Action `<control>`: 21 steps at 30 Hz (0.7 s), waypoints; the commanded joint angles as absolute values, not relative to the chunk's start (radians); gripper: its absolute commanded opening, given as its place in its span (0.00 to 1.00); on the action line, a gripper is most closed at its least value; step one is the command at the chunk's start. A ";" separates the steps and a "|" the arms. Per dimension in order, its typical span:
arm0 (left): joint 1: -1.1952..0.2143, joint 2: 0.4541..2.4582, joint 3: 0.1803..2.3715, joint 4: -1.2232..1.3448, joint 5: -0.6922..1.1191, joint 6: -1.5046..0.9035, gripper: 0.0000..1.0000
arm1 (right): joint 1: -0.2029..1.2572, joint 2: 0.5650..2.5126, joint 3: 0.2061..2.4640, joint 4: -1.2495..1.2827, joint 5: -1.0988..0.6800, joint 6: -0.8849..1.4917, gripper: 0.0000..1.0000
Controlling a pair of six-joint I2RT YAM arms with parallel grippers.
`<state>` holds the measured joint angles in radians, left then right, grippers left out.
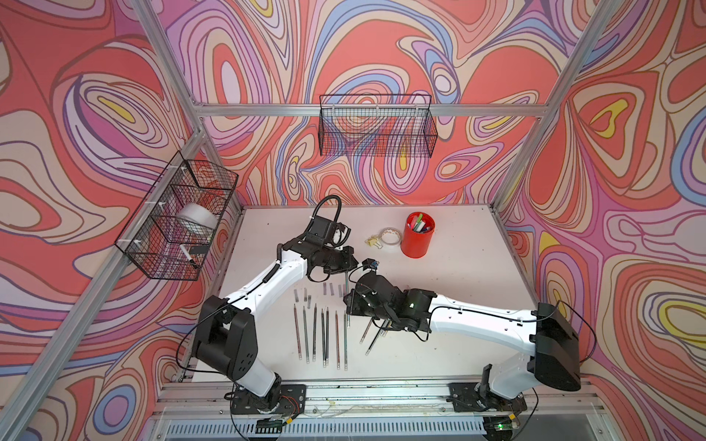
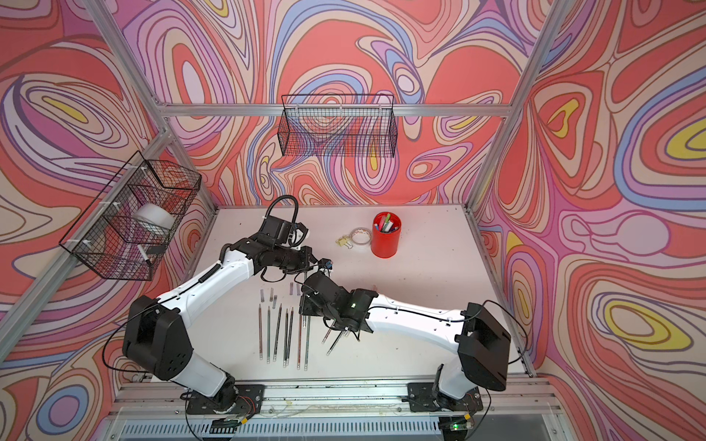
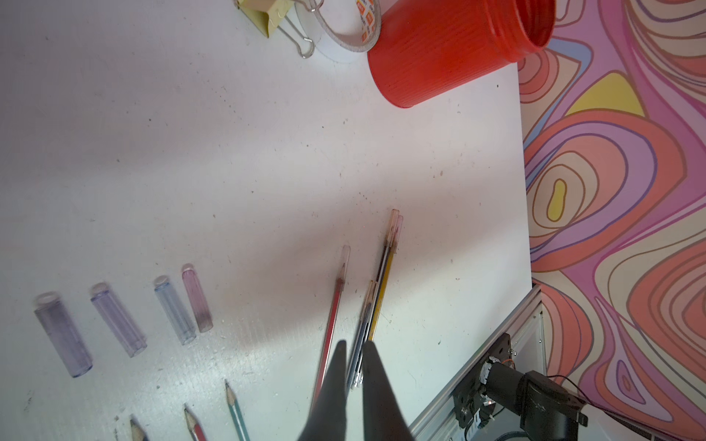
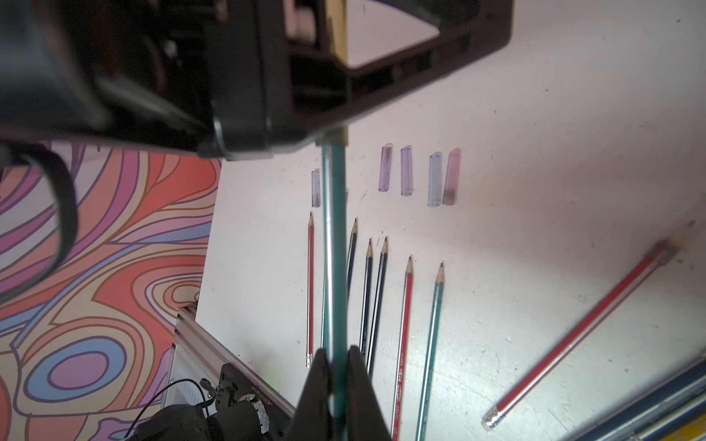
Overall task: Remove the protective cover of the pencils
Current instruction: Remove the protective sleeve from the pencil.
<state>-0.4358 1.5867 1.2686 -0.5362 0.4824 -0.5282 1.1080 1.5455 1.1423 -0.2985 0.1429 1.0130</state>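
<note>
Green pencil is held off the table, between the two arms and above the row of bare pencils.

- Right pincer: clamped narrow on the green shaft around its middle.
- Left pincer: jaws nearly together. In the right wrist view it closes on the pencil's tip end, where the cover would sit. The cover itself is hidden inside the jaws, so I cannot confirm it.
- Removed covers: clear tinted tubes lying on the table just beyond the tips of the row.
- Capped pencils: a loose crossed bunch on the table near the right arm, covers on.
- Red cup: holds markers, stands well apart toward the back and plays no part.

Judged step: pulling the cover off along the pencil's axis.

Risks:
- A pull off the axis would lever the cover against the lead and could snap the tip.
- The cover is smooth plastic, so the left jaws may slip off it and leave it seated.
- The shaft may slide through the right pincer instead of the cover releasing.
- A sudden release could drop the cover or the pencil onto the row below and scatter it.
- The wrists are very close, so a short stroke error risks contact between the arms.
</note>
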 commanded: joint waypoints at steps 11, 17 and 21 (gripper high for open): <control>-0.385 1.615 1.322 -0.543 0.356 -0.530 0.00 | 1.218 1.536 1.026 -0.264 0.183 1.115 0.00; -0.386 1.642 1.346 -0.575 0.344 -0.526 0.00 | 1.223 1.559 1.022 -0.342 0.215 1.188 0.00; -0.386 1.678 1.373 -0.621 0.323 -0.525 0.00 | 1.223 1.600 1.042 -0.401 0.202 1.213 0.00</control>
<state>-0.3862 1.6470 1.3437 -0.5583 0.3557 -0.5278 1.2205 1.5608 1.0302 -0.3340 0.1860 1.1740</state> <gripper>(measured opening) 0.108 0.088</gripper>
